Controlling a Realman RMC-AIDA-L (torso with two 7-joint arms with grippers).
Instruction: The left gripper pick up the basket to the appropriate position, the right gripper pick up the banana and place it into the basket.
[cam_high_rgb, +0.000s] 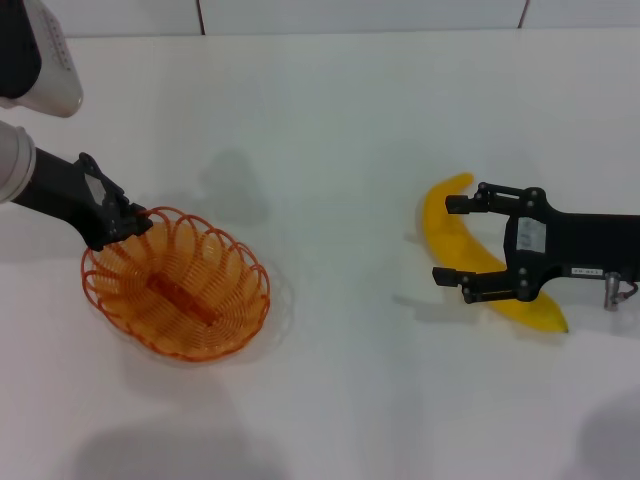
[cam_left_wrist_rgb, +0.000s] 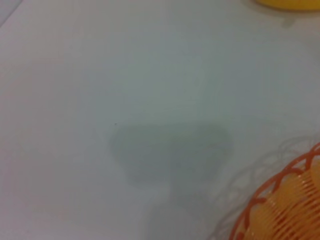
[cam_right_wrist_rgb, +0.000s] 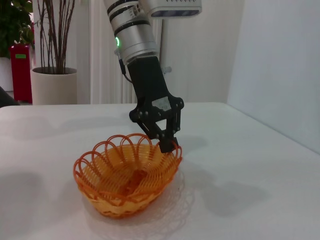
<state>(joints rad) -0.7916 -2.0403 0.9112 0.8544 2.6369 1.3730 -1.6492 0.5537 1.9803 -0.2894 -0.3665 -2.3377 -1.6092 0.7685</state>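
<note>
Now two jobs are under way at once. The left gripper (cam_high_rgb: 128, 222) is at the rim of the basket (cam_high_rgb: 176, 283), on the side nearest its own arm. In the right wrist view its fingers (cam_right_wrist_rgb: 167, 140) come down close together right on the looped rim, so it looks pinched on the wire. I think the basket is sitting on the table (cam_high_rgb: 340, 120), or only just off it. It is tipped a bit.

The right gripper (cam_high_rgb: 457, 240) is over the banana (cam_high_rgb: 462, 243), which lies flat on the table, well apart from the basket. Its fingers are wide apart, both over the banana. They are not squeezing it yet, and I cannot tell if they touch it.

Next, I think the right gripper must go low enough and close on the middle of the banana, so it does not slip out. The left one needs to leave the basket level on the table, so the banana can be set inside.
</note>
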